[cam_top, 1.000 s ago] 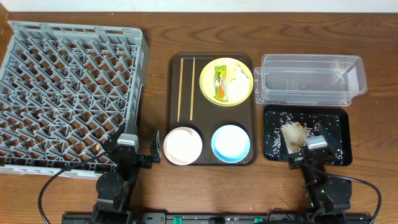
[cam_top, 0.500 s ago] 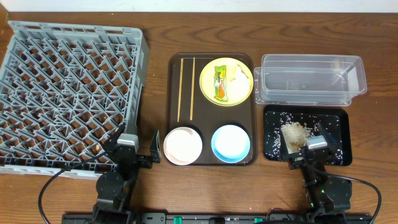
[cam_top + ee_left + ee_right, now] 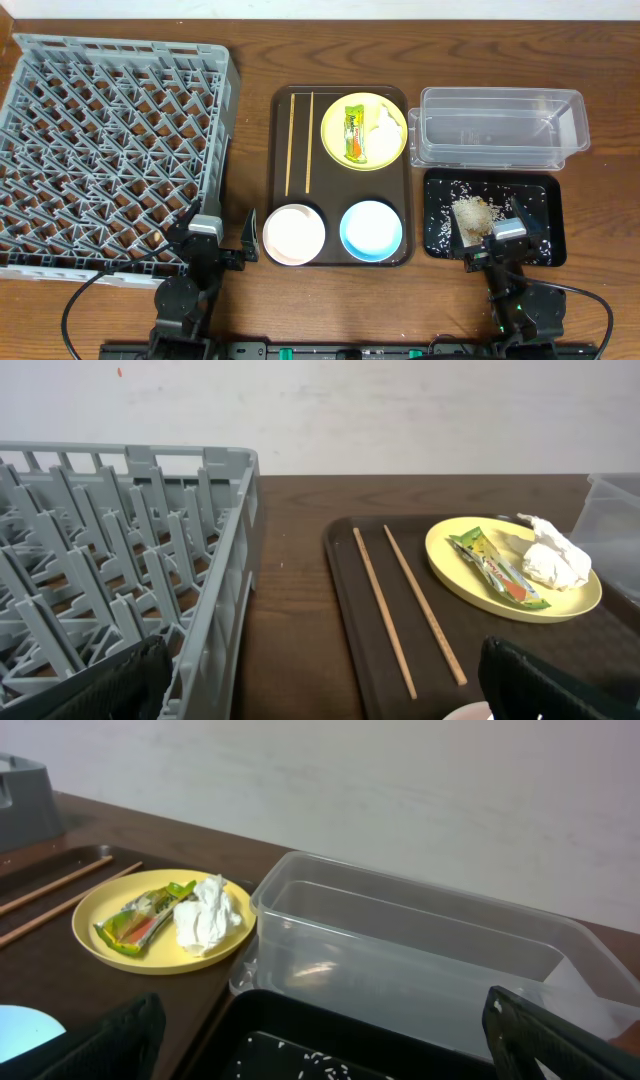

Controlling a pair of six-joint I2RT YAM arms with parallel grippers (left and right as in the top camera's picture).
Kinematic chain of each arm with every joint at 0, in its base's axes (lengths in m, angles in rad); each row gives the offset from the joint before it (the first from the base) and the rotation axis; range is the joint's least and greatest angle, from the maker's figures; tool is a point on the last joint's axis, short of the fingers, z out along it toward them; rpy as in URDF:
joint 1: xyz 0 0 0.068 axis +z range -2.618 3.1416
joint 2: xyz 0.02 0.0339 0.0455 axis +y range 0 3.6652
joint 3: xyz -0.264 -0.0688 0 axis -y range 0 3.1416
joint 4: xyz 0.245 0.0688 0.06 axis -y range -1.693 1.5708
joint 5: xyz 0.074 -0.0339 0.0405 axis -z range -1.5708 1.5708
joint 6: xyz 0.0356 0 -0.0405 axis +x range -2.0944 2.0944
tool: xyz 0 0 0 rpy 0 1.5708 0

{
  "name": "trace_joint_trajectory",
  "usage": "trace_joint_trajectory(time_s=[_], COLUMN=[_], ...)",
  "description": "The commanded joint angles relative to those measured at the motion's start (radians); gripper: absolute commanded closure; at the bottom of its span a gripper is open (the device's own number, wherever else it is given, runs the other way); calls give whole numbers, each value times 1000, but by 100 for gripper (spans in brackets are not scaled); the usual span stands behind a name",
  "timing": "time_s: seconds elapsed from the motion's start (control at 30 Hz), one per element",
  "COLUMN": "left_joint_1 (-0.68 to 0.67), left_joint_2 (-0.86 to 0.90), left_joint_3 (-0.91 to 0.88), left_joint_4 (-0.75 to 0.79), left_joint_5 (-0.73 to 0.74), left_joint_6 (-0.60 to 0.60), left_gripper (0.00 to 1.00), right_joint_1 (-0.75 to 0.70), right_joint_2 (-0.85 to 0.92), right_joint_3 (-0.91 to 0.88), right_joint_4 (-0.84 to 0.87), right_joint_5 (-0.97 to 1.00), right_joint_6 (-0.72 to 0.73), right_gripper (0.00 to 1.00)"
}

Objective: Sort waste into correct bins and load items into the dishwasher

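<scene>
**Both arms low at the near edge, nothing sorted or loaded**

We see the grey dish rack [image 3: 110,150] on the left of the tabletop [image 3: 250,60], its peg grid holding no dishes. To its right lies the dark brown serving tray [image 3: 280,180], and all the dishes sit on it. The pair of wooden chopsticks [image 3: 300,140] lies side by side along the tray's left half, pointing away from the arms. The round yellow plate [image 3: 335,125] is in the far right corner of the tray. On the plate, the green-and-orange snack wrapper [image 3: 354,133] lies next to the crumpled white tissue [image 3: 385,122], the two touching. In the near half of the tray, the white bowl [image 3: 294,233] stands on the left and the light blue bowl [image 3: 371,230] on the right, close but apart.

Right of the serving tray we find the clear plastic box [image 3: 500,92] at the far side, with nothing in it. Just in front of it is the shallow black tray [image 3: 445,195], speckled with rice grains and carrying a small heap of rice [image 3: 475,212].

The left arm [image 3: 185,295] sits between the rack's near right corner and the serving tray; the left jaws are spread wide and hold nothing. The right arm [image 3: 525,305] reaches over the near edge of the black tray; the right jaws are likewise spread wide and hold nothing.
</scene>
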Motion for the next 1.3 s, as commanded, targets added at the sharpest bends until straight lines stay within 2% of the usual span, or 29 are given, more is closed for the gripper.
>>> trace_joint_trajectory(time_s=[0.0,0.3,0.43,0.63,0.73,0.83,0.93,1.07,1.17,1.27], left_joint_1=[6,6,6,6,6,6,6,6,6,6], left_joint_2=[0,0,0,0,1,29,120,314,484,636], left_joint_3=[-11,-11,-11,5,66,168,324,580,790,980], left_joint_4=[-40,-40,-27,190,223,195,107,-116,-330,-531], left_joint_5=[10,23,23,133,135,135,135,137,154,153], left_joint_6=[10,9,-2,-37,-74,-73,-73,-73,-73,-72], left_gripper=[2,2,2,2,2,2,2,2,2,2], right_joint_1=[-6,-6,-6,-6,-6,-6,-6,-6,-6,-6], right_joint_2=[1,1,1,1,1,19,84,270,458,669], right_joint_3=[-1,-1,-1,1,35,108,222,438,650,904], right_joint_4=[-4,18,21,145,165,165,151,62,-98,-369], right_joint_5=[-1,-6,-108,-274,-311,-357,-404,-447,-491,-505], right_joint_6=[-6,-6,35,142,209,215,215,215,226,222], right_gripper=[1,1,1,1,1,1,1,1,1,1])
